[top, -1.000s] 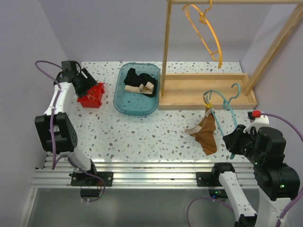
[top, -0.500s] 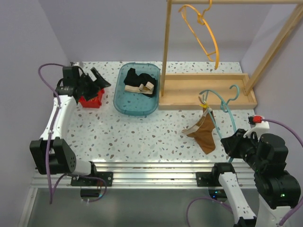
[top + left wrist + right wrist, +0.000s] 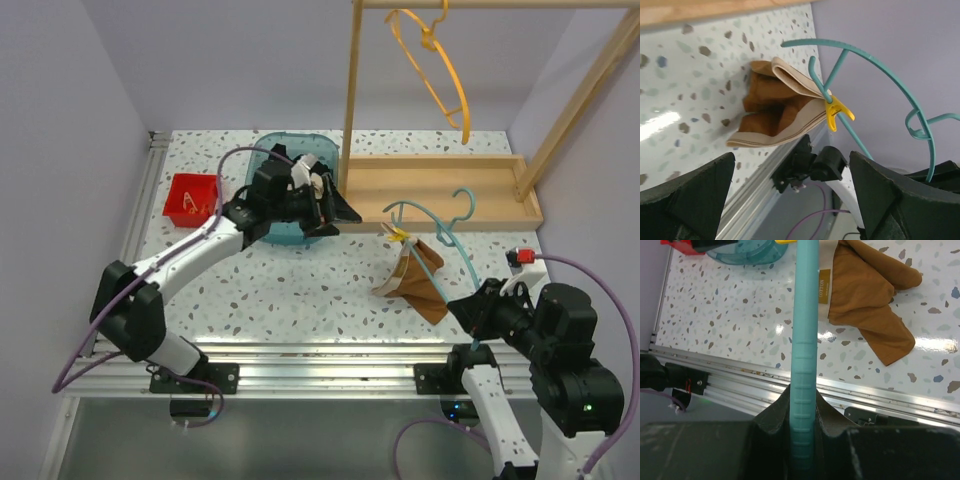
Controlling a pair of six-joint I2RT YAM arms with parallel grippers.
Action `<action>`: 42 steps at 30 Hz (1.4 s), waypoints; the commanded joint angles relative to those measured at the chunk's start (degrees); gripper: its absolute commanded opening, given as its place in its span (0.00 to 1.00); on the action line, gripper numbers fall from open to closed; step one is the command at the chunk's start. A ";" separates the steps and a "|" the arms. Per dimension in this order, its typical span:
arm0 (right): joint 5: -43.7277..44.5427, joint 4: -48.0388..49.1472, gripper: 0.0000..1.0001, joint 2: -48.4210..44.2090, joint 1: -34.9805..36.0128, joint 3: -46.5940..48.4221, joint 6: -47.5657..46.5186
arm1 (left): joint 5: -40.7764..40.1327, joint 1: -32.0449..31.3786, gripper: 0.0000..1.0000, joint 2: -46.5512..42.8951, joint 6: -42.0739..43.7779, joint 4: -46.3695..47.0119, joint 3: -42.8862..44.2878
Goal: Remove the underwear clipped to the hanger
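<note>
The rust-brown underwear hangs by a yellow clip from a teal hanger, its lower part resting on the table. My right gripper is shut on the hanger's bar, with the brown underwear beyond it. My left gripper is open and empty over the right edge of the blue bin, left of the clip. In its wrist view the brown underwear, clip and hanger lie ahead. The black underwear is in the bin, mostly hidden by my left arm.
A red box stands at the far left. A wooden rack with an orange hanger stands at the back right. The table's metal front rail runs along the near edge.
My left arm has swung from the red box rightward across the bin toward the clip. My right gripper has shifted the teal hanger and brown underwear a little to the left.
</note>
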 commanded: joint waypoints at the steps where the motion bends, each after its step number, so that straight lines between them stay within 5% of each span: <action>1: -2.95 3.09 0.00 -1.19 0.15 0.09 -1.24 | 2.49 -5.04 1.00 4.35 -8.56 12.08 2.45; 10: -2.25 2.39 0.00 -3.30 0.24 -2.20 -2.64 | 3.11 -12.87 1.00 13.94 -20.95 24.65 5.87; 21: -1.55 1.86 0.00 -4.18 0.59 -2.11 -3.26 | 2.84 -16.22 0.98 19.22 -22.81 23.78 9.22; 24: -1.28 1.77 0.00 -4.09 0.77 -1.50 -3.26 | 3.36 -16.22 0.69 19.05 -23.68 28.16 5.98; 25: -1.19 1.60 0.00 -4.00 0.77 -1.32 -3.35 | 3.54 -16.22 0.46 18.70 -24.30 29.57 4.92; 27: -0.84 1.42 0.00 -4.00 0.86 -0.97 -3.26 | 4.16 -16.22 0.23 18.61 -24.66 30.90 3.68; 28: -0.41 1.25 0.00 -4.00 0.94 -0.88 -3.35 | 4.24 -16.22 0.01 18.52 -24.31 30.12 3.42; 35: 7.31 0.02 0.00 -3.83 1.03 -0.27 -2.74 | 3.63 -15.96 0.00 14.57 -21.94 29.50 1.40; 42: 18.83 -3.94 0.00 -2.77 1.12 0.17 -1.25 | 0.56 -8.17 0.00 5.89 -11.40 14.75 1.58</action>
